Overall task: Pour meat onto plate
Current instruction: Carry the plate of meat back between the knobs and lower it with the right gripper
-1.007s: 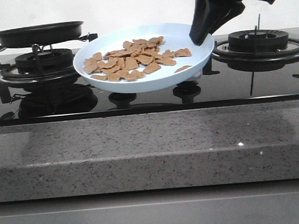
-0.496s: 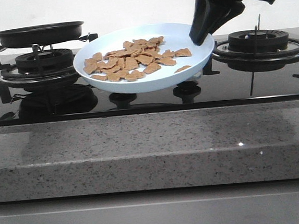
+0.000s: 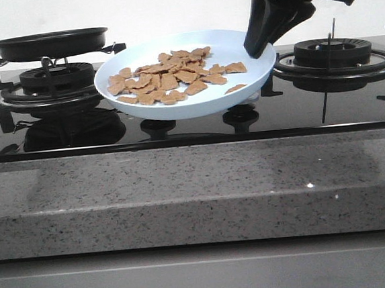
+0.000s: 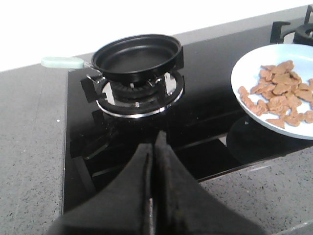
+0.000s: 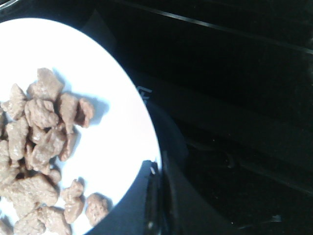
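Black glass hob [image 3: 178, 128], glossy, reflecting the burner grates. It is set into a grey speckled stone counter [image 3: 197, 197] whose front edge runs just in front of the hob; a plainer grey band sits below that edge. Left burner [image 3: 55, 82] and right burner [image 3: 333, 54] at either end of the hob, two knobs [image 3: 241, 116] near its front middle. White plain wall [image 3: 154, 9] behind the hob. Light even and bright, small glints on the counter front.
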